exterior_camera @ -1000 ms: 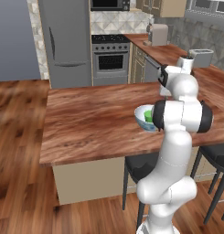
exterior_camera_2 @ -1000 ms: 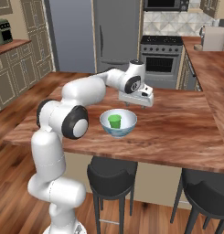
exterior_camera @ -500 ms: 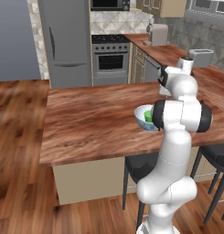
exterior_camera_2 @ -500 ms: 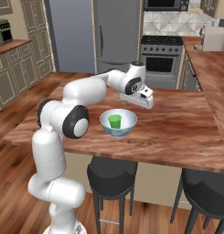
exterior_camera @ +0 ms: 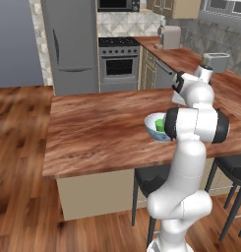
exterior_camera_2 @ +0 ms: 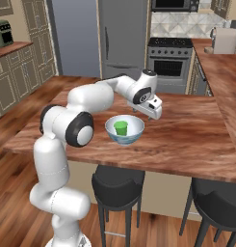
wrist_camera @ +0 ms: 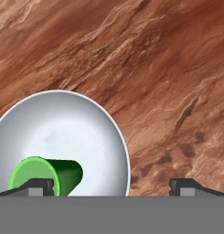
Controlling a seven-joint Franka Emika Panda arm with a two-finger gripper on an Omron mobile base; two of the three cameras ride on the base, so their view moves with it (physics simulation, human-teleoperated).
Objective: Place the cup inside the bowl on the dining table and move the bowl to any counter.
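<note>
The green cup stands upright inside the white and light blue bowl on the dining table. My gripper hangs open well above the table, close beside the bowl's far right rim, with nothing between its fingers. In the hand view the bowl fills the lower left with the cup in it. The gripper straddles the bowl's rim, one fingertip over the cup and the other over bare wood. From the left base, my arm hides part of the bowl and the cup.
Dark stools stand along the table's near side. A wood-top counter with a toaster runs along the right wall. A stove and a grey fridge stand behind the table.
The hand has sunk a little and drifted slightly right beside the bowl. The bowl and the cup have stayed where they were.
</note>
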